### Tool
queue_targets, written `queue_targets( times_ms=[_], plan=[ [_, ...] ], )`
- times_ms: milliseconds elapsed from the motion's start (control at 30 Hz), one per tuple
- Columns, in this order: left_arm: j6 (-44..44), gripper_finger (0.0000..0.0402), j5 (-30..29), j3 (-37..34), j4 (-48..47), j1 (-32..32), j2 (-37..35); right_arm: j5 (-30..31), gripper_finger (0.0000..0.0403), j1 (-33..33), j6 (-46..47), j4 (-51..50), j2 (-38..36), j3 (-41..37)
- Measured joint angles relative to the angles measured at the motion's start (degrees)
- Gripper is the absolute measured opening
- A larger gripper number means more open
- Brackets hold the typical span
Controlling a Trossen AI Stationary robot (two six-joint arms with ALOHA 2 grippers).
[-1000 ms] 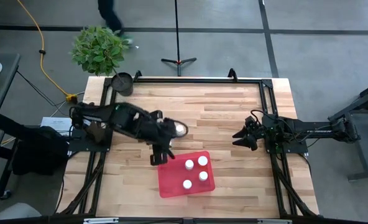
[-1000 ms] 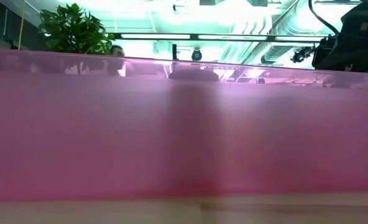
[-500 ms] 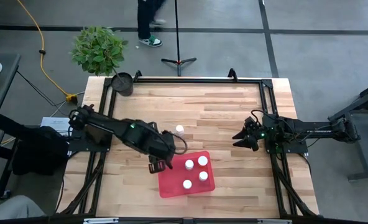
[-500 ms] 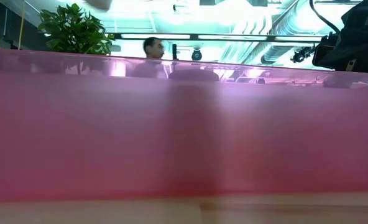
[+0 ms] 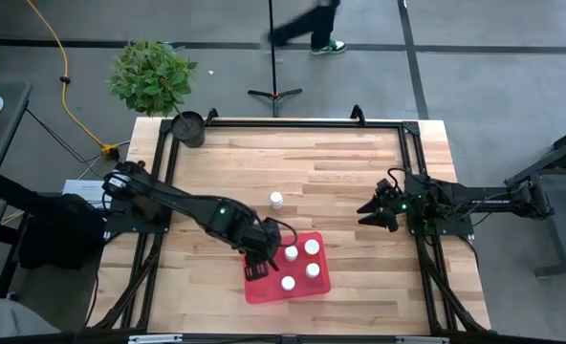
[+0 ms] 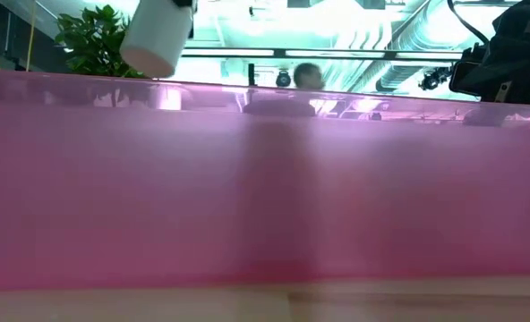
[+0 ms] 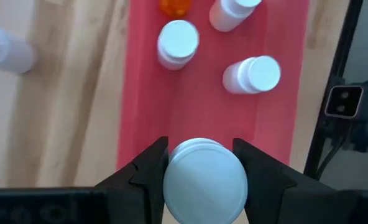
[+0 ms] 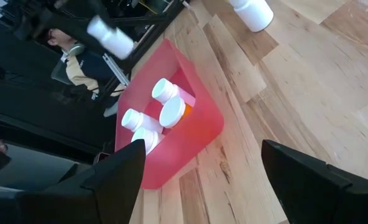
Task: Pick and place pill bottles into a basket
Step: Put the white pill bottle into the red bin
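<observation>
The red tray (image 5: pixel 297 287) lies on the table's near middle, with several white-capped pill bottles (image 5: pixel 311 247) standing in it, one showing an orange body (image 7: pixel 174 6). One more bottle (image 5: pixel 276 200) stands on the wood beyond the tray. My left gripper (image 5: pixel 257 263) hangs over the tray's left part, shut on a white pill bottle (image 7: pixel 204 182); this bottle also shows in the low view (image 6: pixel 158 36) above the tray wall (image 6: pixel 265 179). My right gripper (image 5: pixel 374 212) waits at the table's right side, open and empty. My left gripper pinches the bottle between its two fingers (image 7: pixel 148 168), one on each side of its cap end (image 7: pixel 204 155). The fingers come from above, pointing down. The bottle is lifted clear above the tray floor and hangs tilted (image 8: pixel 109 35).
A dark round cup (image 5: pixel 188 127) and a potted plant (image 5: pixel 152 75) stand at the table's far left corner. Black frame rails (image 5: pixel 302 122) run along the table's edges. A person (image 5: pixel 307 24) walks on the floor beyond the table.
My left gripper has carried its bottle toward the table's near edge and a little right, from the wood beside the tray to over the tray's left part. The held bottle has come down into the low view. The person behind has walked rightward.
</observation>
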Motion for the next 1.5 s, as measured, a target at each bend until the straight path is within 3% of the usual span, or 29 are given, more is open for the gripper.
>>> queue_targets(
  times_ms=[633, 967, 1200, 1500],
  plan=[
    [-9.3, 0.0188, 1.1, -16.7, 23.3, -4.2, -0.1, 0.1, 0.0312, 0.0, 0.0, 0.0, 0.0, 0.0],
    [-10.2, 0.0188, -3.5, -17.8, 29.7, -4.5, -0.1, 0.2, 0.0312, 0.0, 1.0, 0.0, 0.0, 0.0],
    [-10.5, 0.0188, -8.3, -17.8, 29.1, -4.5, 0.0, 0.2, 0.0312, 0.0, 1.1, 0.3, 0.0, 0.0],
    [-18.8, 0.0188, -11.0, -26.4, 39.8, -6.4, 0.1, 0.2, 0.0312, 0.0, 1.0, 0.5, 0.0, 0.0]
  ],
)
